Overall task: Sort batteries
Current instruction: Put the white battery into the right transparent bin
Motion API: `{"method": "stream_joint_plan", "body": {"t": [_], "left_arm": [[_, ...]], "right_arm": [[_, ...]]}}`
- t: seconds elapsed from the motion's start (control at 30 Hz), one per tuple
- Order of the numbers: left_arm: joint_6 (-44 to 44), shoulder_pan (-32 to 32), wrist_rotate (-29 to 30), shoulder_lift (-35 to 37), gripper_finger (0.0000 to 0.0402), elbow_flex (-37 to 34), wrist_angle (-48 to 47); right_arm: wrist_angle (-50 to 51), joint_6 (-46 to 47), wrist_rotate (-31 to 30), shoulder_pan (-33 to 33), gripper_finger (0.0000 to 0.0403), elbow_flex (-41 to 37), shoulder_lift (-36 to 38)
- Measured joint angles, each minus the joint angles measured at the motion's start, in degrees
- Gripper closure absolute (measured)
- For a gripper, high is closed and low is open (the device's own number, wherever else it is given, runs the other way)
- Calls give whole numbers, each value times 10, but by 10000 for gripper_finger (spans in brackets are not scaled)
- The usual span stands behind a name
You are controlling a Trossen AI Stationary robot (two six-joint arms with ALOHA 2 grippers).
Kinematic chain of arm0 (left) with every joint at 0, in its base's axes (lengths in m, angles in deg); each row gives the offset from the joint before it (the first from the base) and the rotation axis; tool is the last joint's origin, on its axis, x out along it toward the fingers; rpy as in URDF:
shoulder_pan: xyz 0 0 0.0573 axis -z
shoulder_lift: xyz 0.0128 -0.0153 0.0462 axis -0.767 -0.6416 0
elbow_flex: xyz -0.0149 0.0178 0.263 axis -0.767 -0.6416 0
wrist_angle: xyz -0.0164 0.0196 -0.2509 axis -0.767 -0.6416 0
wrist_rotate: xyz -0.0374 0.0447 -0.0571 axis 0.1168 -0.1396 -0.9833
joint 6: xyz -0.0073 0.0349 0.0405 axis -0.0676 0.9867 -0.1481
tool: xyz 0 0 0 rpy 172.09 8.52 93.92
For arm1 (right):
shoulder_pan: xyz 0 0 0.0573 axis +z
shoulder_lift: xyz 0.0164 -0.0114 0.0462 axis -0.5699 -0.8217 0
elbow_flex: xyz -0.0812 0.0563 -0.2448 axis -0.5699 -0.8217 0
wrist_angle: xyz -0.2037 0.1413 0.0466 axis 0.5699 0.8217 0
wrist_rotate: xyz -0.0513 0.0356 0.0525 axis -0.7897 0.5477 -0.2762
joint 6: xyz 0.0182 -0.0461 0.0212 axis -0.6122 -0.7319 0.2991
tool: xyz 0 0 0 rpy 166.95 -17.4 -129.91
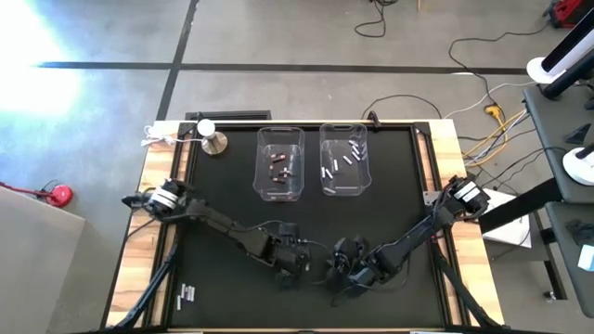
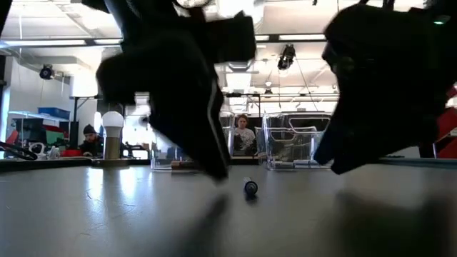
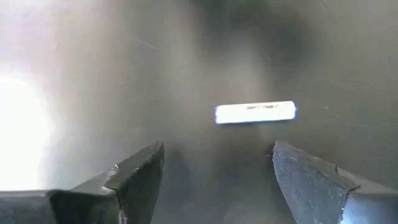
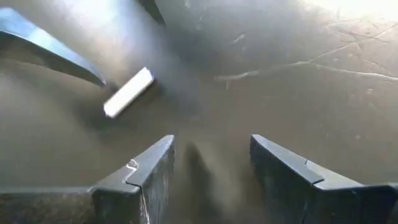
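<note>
Batteries are spread over three places on the dark tabletop (image 1: 223, 186). One white cell (image 3: 255, 112) lies flat on the mat just ahead of the left hand (image 3: 217, 171), its long axis running crosswise to the gap between the two spread fingers, which hold nothing. The right wrist view shows the same white cell (image 4: 129, 92) lying askew, off to one side of the right hand (image 4: 211, 165), whose fingers are likewise parted and empty. From table height the cell (image 2: 250, 188) is seen nearly end-on, resting between the two lowered arms. In the high view both hands sit close together near the tabletop's front middle, left hand (image 1: 295, 260) and right hand (image 1: 345, 269).

Two clear bins stand side by side toward the far edge. The left bin (image 1: 279, 163) holds a few dark, reddish cells; the right bin (image 1: 344, 160) holds several white ones lying at mixed angles. A few more white cells (image 1: 186, 296) lie near the front left corner. A white light bulb on a round metal base (image 1: 212, 138) stands left of the bins. Bare mat lies between the hands and the bins.
</note>
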Motion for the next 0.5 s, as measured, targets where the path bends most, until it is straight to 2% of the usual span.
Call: {"method": "stream_joint_plan", "body": {"t": [0.1, 0.27, 0.4, 0.5], "left_arm": [[-3, 18, 68, 60, 123, -20, -15], [-71, 73, 266, 185, 133, -135, 4], [-155, 127, 423, 284, 140, -256, 151], [-167, 163, 488, 329, 141, -339, 294]], "right_arm": [[-16, 9, -29, -2, 202, 10, 0], [-25, -17, -85, -1, 202, 56, -9], [-11, -44, -98, -6, 202, 123, -49], [57, -34, -93, -10, 202, 185, -91]]}}
